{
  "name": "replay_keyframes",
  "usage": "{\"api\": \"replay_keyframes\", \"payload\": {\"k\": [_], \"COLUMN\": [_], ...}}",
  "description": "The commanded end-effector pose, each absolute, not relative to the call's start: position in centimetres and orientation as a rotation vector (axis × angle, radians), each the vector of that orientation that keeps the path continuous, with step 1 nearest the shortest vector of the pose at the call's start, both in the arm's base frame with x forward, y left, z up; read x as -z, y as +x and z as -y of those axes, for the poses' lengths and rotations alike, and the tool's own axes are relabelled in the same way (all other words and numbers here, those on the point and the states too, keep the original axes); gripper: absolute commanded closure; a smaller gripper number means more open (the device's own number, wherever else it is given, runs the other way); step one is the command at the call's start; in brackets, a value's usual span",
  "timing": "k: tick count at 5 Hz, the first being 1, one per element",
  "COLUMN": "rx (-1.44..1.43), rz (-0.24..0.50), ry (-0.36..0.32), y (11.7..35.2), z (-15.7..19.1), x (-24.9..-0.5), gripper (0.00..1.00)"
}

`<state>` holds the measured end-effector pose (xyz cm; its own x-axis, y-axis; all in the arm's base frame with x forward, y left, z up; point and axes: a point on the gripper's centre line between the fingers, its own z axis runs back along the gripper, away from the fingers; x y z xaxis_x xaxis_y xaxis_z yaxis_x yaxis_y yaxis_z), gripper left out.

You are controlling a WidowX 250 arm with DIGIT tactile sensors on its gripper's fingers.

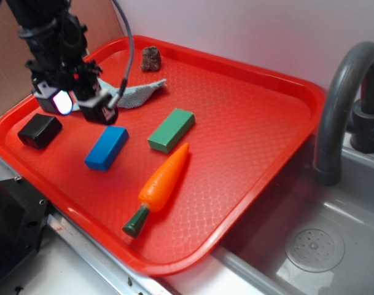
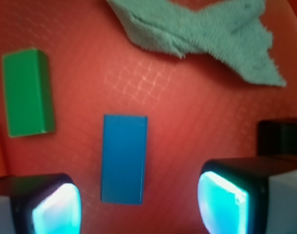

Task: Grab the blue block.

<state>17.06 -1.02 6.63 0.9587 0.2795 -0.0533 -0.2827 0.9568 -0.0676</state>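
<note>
The blue block [image 1: 107,147] lies flat on the red tray [image 1: 248,129], left of the middle. In the wrist view the blue block [image 2: 124,158] lies lengthwise, its near end just ahead of the gap between my fingers. My gripper [image 1: 80,106] hangs above the tray, up and left of the block, not touching it. The gripper [image 2: 138,207] is open and empty, with its two glowing pads [image 2: 221,202] wide apart.
A green block [image 1: 171,129] lies right of the blue one and shows in the wrist view [image 2: 27,91]. A black block [image 1: 40,131] sits at the tray's left. A toy carrot [image 1: 159,184], a grey cloth [image 1: 140,93], a brown lump [image 1: 151,58]. Sink and faucet [image 1: 340,104] at right.
</note>
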Motion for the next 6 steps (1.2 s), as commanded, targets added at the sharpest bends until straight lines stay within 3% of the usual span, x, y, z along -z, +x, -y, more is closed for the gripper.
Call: {"api": "replay_keyframes", "payload": {"k": [1,2,3,4,5,6], "rx": [-0.295,-0.323,-0.349,-0.354,-0.340,-0.173], "rz": [-0.091,-0.098,-0.087,-0.089,-0.089,-0.053], "ry": [-0.046,-0.054,-0.042,-0.038,-0.034,-0.013], "y": [17.0,16.5,15.9,15.8,15.9,17.5], "z": [2.4,2.6,2.6,2.8,2.6,2.4], "x": [-2.5,-1.5,-0.7,-0.7,-0.8,-3.6], "gripper": [0.00,0.00,0.30,1.00,1.00,1.00]}}
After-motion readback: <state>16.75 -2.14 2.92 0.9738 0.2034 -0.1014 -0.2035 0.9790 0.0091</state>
